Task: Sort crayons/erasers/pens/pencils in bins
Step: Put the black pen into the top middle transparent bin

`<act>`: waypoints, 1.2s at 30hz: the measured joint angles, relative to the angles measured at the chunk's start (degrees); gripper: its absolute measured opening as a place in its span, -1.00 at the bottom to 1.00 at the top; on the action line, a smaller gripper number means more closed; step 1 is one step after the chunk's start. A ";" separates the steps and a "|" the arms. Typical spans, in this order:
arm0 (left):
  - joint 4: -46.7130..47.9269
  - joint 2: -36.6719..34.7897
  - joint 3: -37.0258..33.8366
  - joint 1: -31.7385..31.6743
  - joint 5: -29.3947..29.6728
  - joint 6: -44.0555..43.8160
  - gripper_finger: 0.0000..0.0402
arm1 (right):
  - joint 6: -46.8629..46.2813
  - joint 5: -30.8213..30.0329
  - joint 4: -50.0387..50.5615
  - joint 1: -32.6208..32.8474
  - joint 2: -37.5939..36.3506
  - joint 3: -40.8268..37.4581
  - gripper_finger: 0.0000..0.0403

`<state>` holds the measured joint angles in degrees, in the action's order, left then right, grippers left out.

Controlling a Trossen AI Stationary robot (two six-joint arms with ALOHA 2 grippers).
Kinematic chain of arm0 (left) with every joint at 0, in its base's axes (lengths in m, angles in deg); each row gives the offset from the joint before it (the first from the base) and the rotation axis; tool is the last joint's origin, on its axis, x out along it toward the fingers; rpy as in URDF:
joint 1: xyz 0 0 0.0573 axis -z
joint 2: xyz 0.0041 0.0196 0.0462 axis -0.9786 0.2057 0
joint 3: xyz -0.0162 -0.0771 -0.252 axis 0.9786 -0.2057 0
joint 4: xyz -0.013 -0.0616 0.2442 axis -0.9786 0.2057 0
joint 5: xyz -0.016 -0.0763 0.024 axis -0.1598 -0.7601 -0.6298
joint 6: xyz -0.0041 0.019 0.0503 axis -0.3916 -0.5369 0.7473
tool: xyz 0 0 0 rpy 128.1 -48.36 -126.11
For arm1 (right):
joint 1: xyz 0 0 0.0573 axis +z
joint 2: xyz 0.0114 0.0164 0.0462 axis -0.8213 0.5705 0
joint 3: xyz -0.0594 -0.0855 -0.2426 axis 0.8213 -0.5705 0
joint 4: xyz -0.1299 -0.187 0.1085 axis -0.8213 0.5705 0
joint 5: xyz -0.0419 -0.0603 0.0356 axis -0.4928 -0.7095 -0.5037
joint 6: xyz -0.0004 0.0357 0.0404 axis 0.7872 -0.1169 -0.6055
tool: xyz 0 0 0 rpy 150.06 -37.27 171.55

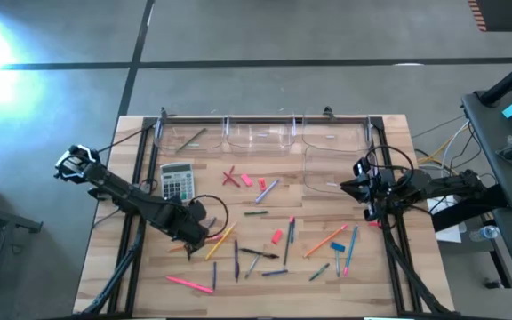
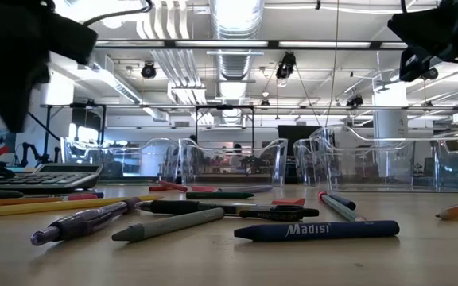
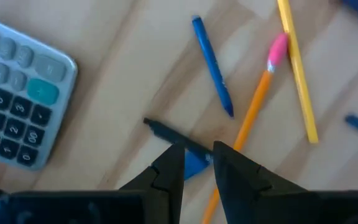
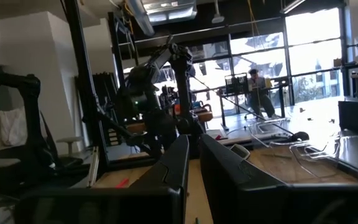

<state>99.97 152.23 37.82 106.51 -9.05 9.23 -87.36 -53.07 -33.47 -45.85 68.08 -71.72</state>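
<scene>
Pencils, pens, crayons and erasers lie scattered flat on the wooden table (image 1: pixel 265 267). My left gripper (image 1: pixel 196 233) hovers above the table's left middle, just near of the calculator (image 1: pixel 177 180), and is part open above a slim dark pen (image 3: pixel 161 130). An orange pencil (image 3: pixel 253 106), a yellow pencil (image 3: pixel 298 74) and a blue crayon (image 3: pixel 211 62) lie below it. My right gripper (image 1: pixel 363 189) is shut and empty, raised at the table's right edge beside a clear bin (image 1: pixel 332 169). Three more clear bins (image 1: pixel 260 133) line the far edge. My left gripper holds nothing; the dark pen lies below its two fingers (image 3: pixel 173 165). The pen's dark end (image 3: pixel 151 123) sticks out to one side, and a blue piece (image 3: pixel 196 163) shows in the gap. The pen lies flat on the table.
Pink erasers (image 1: pixel 246 180) and crossed red sticks (image 1: pixel 230 177) lie mid-table. A blue Madisi crayon (image 2: pixel 316 230) and a purple pen (image 2: pixel 78 222) lie near the front edge. Black frame rails run along both table sides. A person sits far off in the room (image 4: pixel 257 87).
</scene>
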 joint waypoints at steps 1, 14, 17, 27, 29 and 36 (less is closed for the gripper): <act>1.56 -0.65 0.32 0.67 -0.97 -1.12 -0.65 | -1.07 0.00 -0.01 0.00 0.00 0.00 -0.84; -11.10 -11.92 -5.69 15.56 16.88 -17.87 -0.65 | -7.27 0.01 -0.13 0.00 0.00 0.00 -0.84; -18.34 -11.31 -8.81 15.54 15.44 -17.39 -0.61 | -7.96 0.00 -1.08 0.00 0.00 0.00 -0.84; -13.45 -9.11 -11.12 13.94 8.64 -22.29 -0.16 | -12.96 0.02 -2.72 0.00 0.00 0.00 -0.84; -13.24 -9.11 -11.12 13.33 8.69 -24.05 -0.09 | -12.99 0.02 -2.32 0.00 0.00 0.00 -0.84; -12.80 -9.11 -11.19 10.97 8.53 -27.14 -0.02 | -12.95 0.04 -2.24 0.00 0.00 0.00 -0.84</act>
<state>87.17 143.12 26.63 117.48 -0.52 -17.91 -100.31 -53.03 -35.71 -45.85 68.08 -71.72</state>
